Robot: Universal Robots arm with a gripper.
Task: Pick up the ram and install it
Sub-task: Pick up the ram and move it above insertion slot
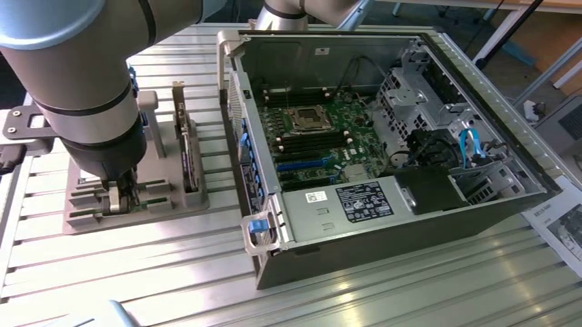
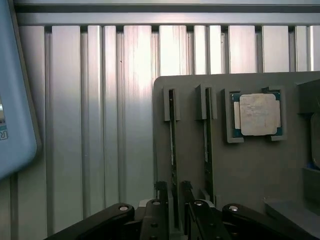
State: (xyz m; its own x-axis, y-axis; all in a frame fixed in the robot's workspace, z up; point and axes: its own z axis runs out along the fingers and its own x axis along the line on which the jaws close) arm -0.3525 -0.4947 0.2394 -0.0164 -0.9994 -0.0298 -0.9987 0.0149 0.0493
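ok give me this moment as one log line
gripper: open, straddling ram | ram: on edge in holder, not gripped | second ram: beside it

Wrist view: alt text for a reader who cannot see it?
The open gripper straddles a slim green RAM stick standing on edge in a grey slotted holder. The holder, on a ribbed aluminium table, also carries a second identical stick and a square silver processor chip.

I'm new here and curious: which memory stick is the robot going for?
Beside the open computer lies a grey holder. The memory stick stands edge-on in a slot, straddled by the open gripper; its twin sits nearer the square silver chip.
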